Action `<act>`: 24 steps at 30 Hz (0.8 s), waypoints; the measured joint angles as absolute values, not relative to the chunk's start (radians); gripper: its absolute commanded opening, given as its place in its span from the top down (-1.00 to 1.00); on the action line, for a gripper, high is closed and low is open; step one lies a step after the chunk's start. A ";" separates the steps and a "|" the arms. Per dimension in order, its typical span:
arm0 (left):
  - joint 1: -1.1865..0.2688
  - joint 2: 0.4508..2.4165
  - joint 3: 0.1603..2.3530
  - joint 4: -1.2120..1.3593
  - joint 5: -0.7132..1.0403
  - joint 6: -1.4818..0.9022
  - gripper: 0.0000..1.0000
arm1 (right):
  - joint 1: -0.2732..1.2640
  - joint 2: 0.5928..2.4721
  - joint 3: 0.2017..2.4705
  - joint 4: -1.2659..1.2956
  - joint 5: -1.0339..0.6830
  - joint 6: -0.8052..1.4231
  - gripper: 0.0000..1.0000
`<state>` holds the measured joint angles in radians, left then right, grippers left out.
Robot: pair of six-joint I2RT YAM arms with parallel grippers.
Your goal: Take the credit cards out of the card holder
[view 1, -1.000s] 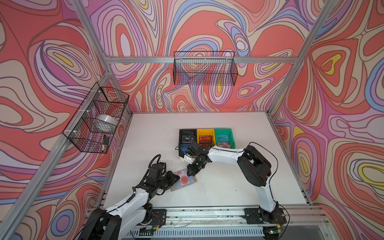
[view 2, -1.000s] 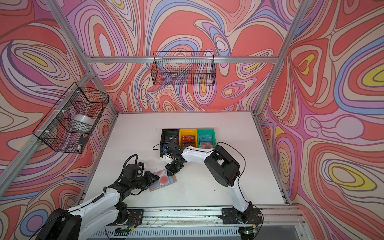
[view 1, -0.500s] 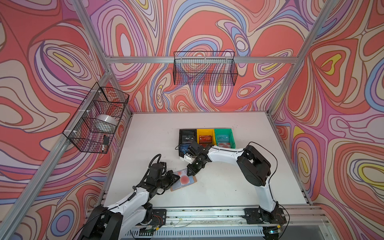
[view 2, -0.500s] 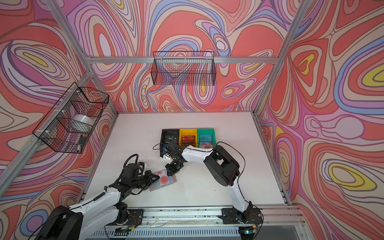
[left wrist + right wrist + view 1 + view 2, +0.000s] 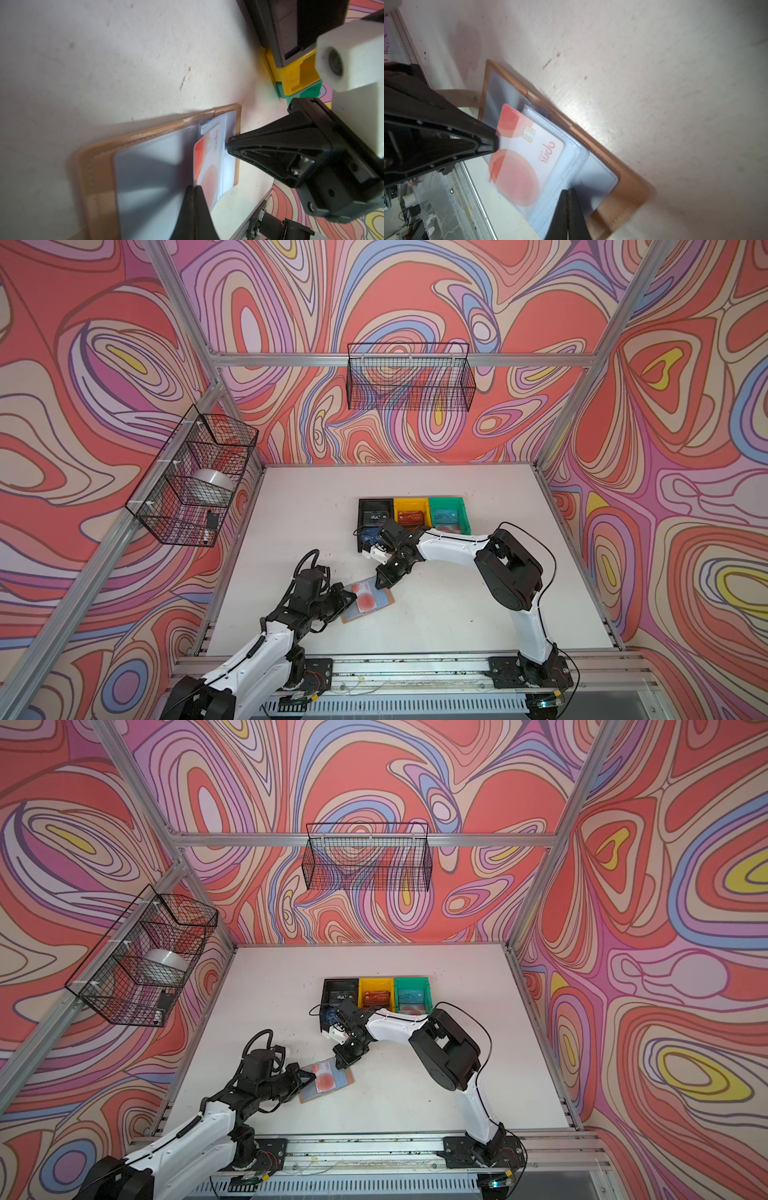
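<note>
On the white surface (image 5: 457,614), your open tan card holder (image 5: 353,616) lies lower centre in both top views. The whitish card (image 5: 529,158) with red circles sticks partway out of its clear sleeve (image 5: 571,166). Your left fingers (image 5: 185,216) pinch the card's edge; your right fingers (image 5: 558,220) are closed on the sleeve.

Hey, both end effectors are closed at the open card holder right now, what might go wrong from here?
The left end effector pinches only the edge of the whitish card, so it may slip off during the pull. The right end effector grips just the edge of the clear sleeve; the card holder might drag along, or the sleeve might tear.
</note>
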<state>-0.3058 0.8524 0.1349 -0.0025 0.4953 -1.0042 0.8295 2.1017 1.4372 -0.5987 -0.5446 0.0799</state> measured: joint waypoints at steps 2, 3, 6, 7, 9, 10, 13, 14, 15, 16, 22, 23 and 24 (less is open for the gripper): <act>-0.304 0.839 0.135 -0.019 0.493 -1.002 1.00 | 0.830 2.101 1.438 -0.602 -0.551 0.080 0.88; -0.303 0.836 0.135 -0.025 0.493 -0.999 1.00 | 0.830 2.101 1.439 -0.605 -0.554 0.081 0.88; -0.300 0.826 0.135 -0.042 0.493 -0.999 1.00 | 0.828 2.099 1.443 -0.608 -0.566 0.088 0.89; -0.300 0.822 0.135 -0.049 0.492 -0.998 1.00 | 0.828 2.098 1.443 -0.608 -0.570 0.091 0.88; -0.299 0.808 0.136 -0.069 0.492 -0.997 1.00 | 0.827 2.093 1.443 -0.608 -0.574 0.093 0.88; -0.298 0.797 0.139 -0.085 0.489 -0.995 1.00 | 0.827 2.090 1.443 -0.608 -0.575 0.094 0.88; -0.289 0.754 0.155 -0.149 0.479 -0.984 1.00 | 0.827 2.083 1.443 -0.608 -0.577 0.096 0.88; -0.286 0.738 0.160 -0.170 0.474 -0.980 1.00 | 0.827 2.081 1.443 -0.607 -0.580 0.097 0.89; -0.285 0.727 0.163 -0.186 0.469 -0.978 1.00 | 0.827 2.080 1.443 -0.606 -0.584 0.098 0.88; -0.282 0.717 0.164 -0.201 0.467 -0.976 1.00 | 0.827 2.080 1.443 -0.606 -0.591 0.099 0.88; -0.280 0.723 0.164 -0.224 0.464 -0.973 1.00 | 0.843 2.080 1.444 -0.571 -0.653 0.131 0.89; -0.280 0.729 0.164 -0.224 0.464 -0.973 1.00 | 0.851 2.080 1.445 -0.564 -0.663 0.137 0.90; -0.279 0.734 0.164 -0.224 0.465 -0.973 1.00 | 0.857 2.080 1.448 -0.559 -0.672 0.142 0.90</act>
<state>-0.2794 0.7341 0.1642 -0.2241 0.4648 -0.9726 0.8570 2.0804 1.4475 -0.5591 -0.6724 0.1417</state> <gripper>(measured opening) 0.047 0.053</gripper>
